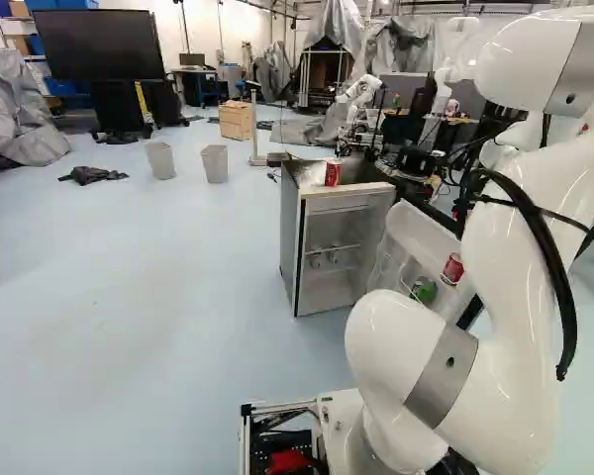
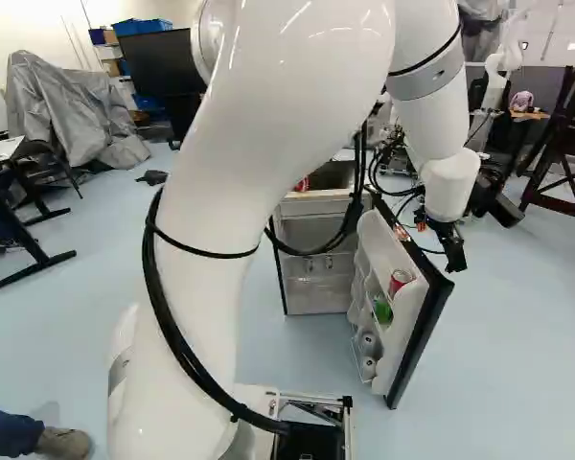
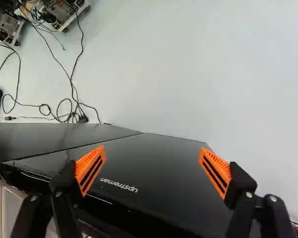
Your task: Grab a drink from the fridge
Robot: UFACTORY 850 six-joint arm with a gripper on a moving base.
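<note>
First: Where are the drinks?

Second: One red can (image 1: 333,173) stands on top of the fridge (image 1: 290,233); in the right base view the arm (image 2: 297,105) hides part of it. Another red can (image 2: 399,282) sits in a rack inside the open door (image 2: 419,331), with a green can (image 2: 382,310) just beside it.

First: Anything lower down?

Second: Two pale round ends (image 2: 367,342) show in the bottom rack, and two small pale containers (image 1: 325,257) show on a shelf inside the cabinet. They look like cans, though their sides are too small or too hidden to be certain.

First: And the tool (image 2: 452,251)?

Second: It hangs near the top of the door, on its dark outer side. In the wrist view the fingers of the tool (image 3: 152,166) are spread wide with nothing pinched; the orange pads (image 3: 90,168) show against the door's glossy black face. Whether either one touches it cannot be told.

First: What else does that view catch?

Second: Loose cables (image 3: 72,74) on the floor (image 3: 188,64) beyond the door, running to wheeled machinery (image 3: 59,12) cut off by the frame.
</note>
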